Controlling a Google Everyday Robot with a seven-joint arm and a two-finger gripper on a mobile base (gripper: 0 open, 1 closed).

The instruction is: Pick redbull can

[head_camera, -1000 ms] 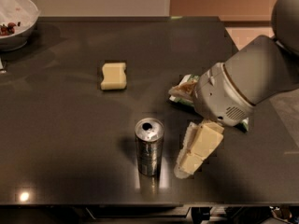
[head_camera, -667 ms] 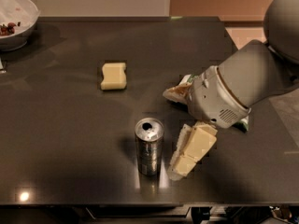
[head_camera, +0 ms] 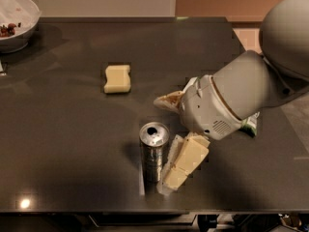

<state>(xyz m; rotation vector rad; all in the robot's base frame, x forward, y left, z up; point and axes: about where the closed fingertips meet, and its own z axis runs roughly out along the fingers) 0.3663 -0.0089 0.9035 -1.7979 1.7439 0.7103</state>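
Note:
The redbull can (head_camera: 154, 151), a slim silvery can with a shiny top and pull-tab hole, stands upright on the dark table (head_camera: 72, 144) near the front edge. My gripper (head_camera: 170, 178), cream coloured, hangs from the big grey-white arm (head_camera: 227, 100) and sits low right beside the can's right side, very close to it or touching it; I cannot tell which. The can is not lifted.
A snack bag (head_camera: 168, 100) lies behind the gripper, mostly hidden by the arm, with a green corner (head_camera: 251, 125) showing at the right. A pale yellow sponge (head_camera: 117, 79) lies at mid-table. A white bowl (head_camera: 17, 18) stands at the far left corner.
The arm and gripper have moved left, closing the gap to the can's right side. The can, sponge and bowl have not moved.

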